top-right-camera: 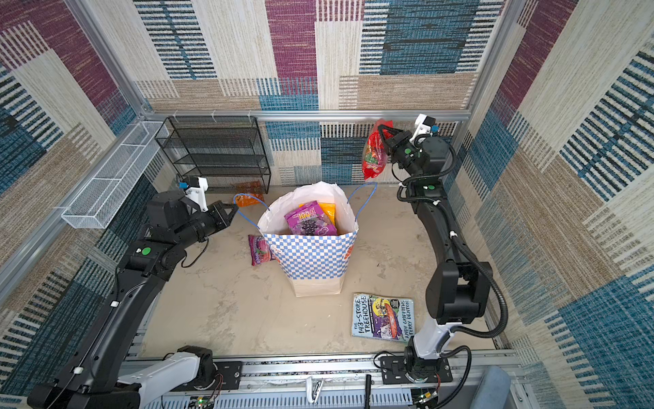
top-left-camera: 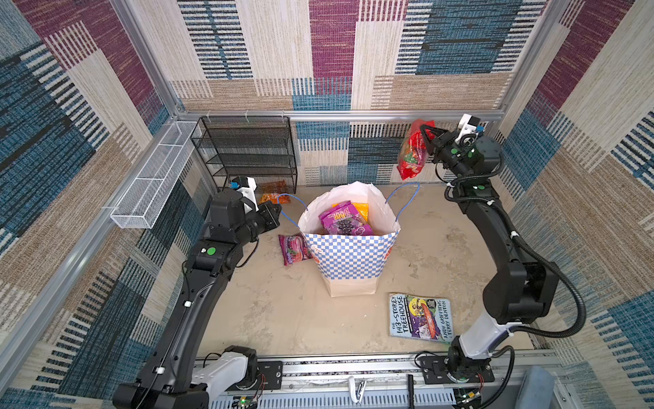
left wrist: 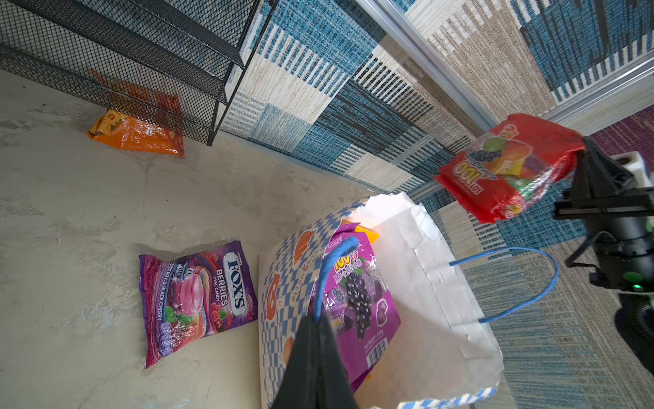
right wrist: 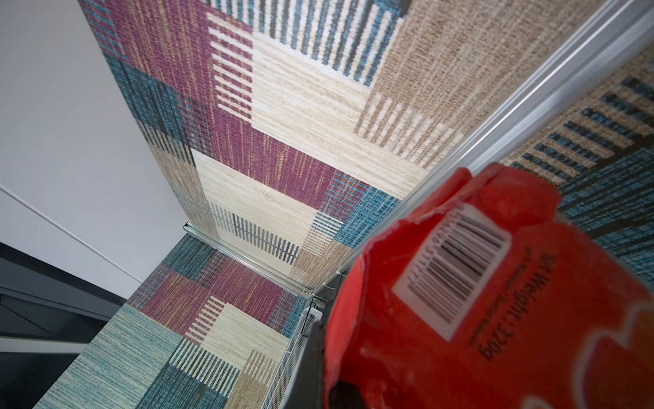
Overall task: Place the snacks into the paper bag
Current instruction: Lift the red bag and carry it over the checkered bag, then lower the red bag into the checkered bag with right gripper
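Note:
The checkered paper bag (top-left-camera: 348,255) (top-right-camera: 311,262) stands open mid-table with a purple grape packet (top-left-camera: 343,219) (left wrist: 357,294) and a yellow-orange packet (top-left-camera: 361,209) inside. My left gripper (top-left-camera: 279,207) (left wrist: 318,318) is shut on the bag's left blue cord handle (left wrist: 334,255), holding it out to the side. My right gripper (top-left-camera: 426,136) (right wrist: 329,371) is shut on a red packet (top-left-camera: 414,148) (left wrist: 502,166) (right wrist: 495,301), held high behind and right of the bag. A Fox's packet (top-left-camera: 293,248) (left wrist: 198,297) lies left of the bag. An orange chips packet (top-left-camera: 274,193) (left wrist: 138,132) lies partly under the shelf.
A black mesh shelf (top-left-camera: 247,148) stands at the back left, and a white mesh basket (top-left-camera: 152,177) hangs on the left wall. The Treehouse book (top-left-camera: 419,317) lies flat near the front right, by the right arm's base.

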